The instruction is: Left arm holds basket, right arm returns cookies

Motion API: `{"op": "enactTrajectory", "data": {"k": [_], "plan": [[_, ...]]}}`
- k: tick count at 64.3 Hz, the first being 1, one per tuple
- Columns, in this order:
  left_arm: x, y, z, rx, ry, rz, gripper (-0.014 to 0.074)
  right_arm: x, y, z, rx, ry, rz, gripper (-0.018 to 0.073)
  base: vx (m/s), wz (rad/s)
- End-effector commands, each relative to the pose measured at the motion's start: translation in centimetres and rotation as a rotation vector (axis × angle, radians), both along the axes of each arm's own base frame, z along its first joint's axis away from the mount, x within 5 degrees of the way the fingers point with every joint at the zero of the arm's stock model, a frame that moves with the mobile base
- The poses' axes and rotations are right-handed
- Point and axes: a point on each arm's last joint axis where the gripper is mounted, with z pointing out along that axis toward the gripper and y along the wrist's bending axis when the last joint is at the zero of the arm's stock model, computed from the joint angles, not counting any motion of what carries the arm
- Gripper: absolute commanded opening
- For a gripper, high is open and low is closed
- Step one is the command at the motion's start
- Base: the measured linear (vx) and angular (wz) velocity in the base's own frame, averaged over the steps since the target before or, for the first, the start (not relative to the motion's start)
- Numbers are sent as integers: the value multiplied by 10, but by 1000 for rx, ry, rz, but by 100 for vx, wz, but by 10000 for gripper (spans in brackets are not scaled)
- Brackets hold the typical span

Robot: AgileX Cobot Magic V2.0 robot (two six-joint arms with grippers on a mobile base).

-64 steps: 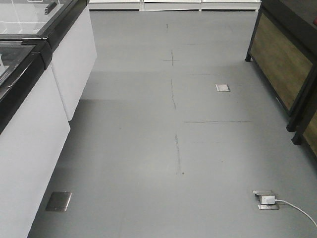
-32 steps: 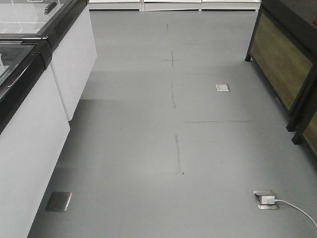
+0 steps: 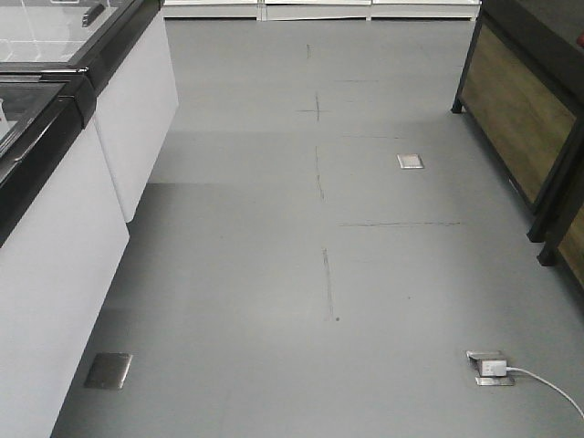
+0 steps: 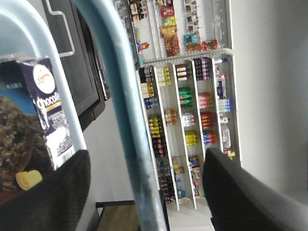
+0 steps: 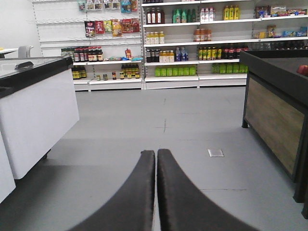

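With the grey floor (image 3: 274, 274) unchanged over the last second, nothing has advanced: the right gripper (image 5: 156, 156) is pressed closed and empty, the left gripper (image 4: 143, 166) stands wide astride the light blue plastic basket's loop handle (image 4: 120, 86), and the dark brown-and-navy cardboard cookie box (image 4: 45, 115) waits just outside those jaws

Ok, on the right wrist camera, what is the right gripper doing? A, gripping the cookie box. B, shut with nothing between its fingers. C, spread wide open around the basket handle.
B: the right gripper has its two dark fingers pressed together with nothing between them and only grey floor ahead. The cookies show in the left wrist view, beside the basket handle.
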Motion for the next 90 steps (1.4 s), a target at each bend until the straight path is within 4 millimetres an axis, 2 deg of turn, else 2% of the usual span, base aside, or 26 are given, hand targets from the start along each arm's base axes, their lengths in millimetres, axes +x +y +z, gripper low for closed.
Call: {"op": "enactTrajectory", "data": {"k": [1, 11, 19, 25, 35, 45, 50, 56, 62, 63, 69, 76, 90], "plan": [[-2, -7, 33, 16, -131, 16, 451, -1, 0, 7, 3, -86, -3, -8, 0, 0], [-2, -7, 34, 13, -134, 8, 338, -1, 0, 7, 3, -86, -3, -8, 0, 0], [-2, -8, 36, 21, -139, 2, 140, -1, 0, 7, 3, -86, -3, -8, 0, 0], [-1, -9, 51, 99, -161, -17, -9, -1, 0, 7, 3, -86, -3, -8, 0, 0], [3, -18, 92, 289, -228, -88, -8, -1, 0, 7, 3, -86, -3, -8, 0, 0], [11, -31, 131, 297, -297, -124, -8, -1, 0, 7, 3, -86, -3, -8, 0, 0], [20, -45, 149, 304, -333, -167, -8, -1, 0, 7, 3, -86, -3, -8, 0, 0], [35, -68, 163, 307, -368, -245, -8, -1, 0, 7, 3, -86, -3, -8, 0, 0], [59, -102, 172, 283, -400, -351, -8, -1, 0, 7, 3, -86, -3, -8, 0, 0], [59, -102, 172, 276, -400, -347, -8, -1, 0, 7, 3, -86, -3, -8, 0, 0], [84, -144, 173, 219, -417, -467, -8, -1, 0, 7, 3, -86, -3, -8, 0, 0], [102, -188, 173, 201, -431, -603, -8, -1, 0, 7, 3, -86, -3, -8, 0, 0], [119, -277, 172, 215, -474, -870, -8, -1, 0, 7, 3, -86, -3, -8, 0, 0]]}}
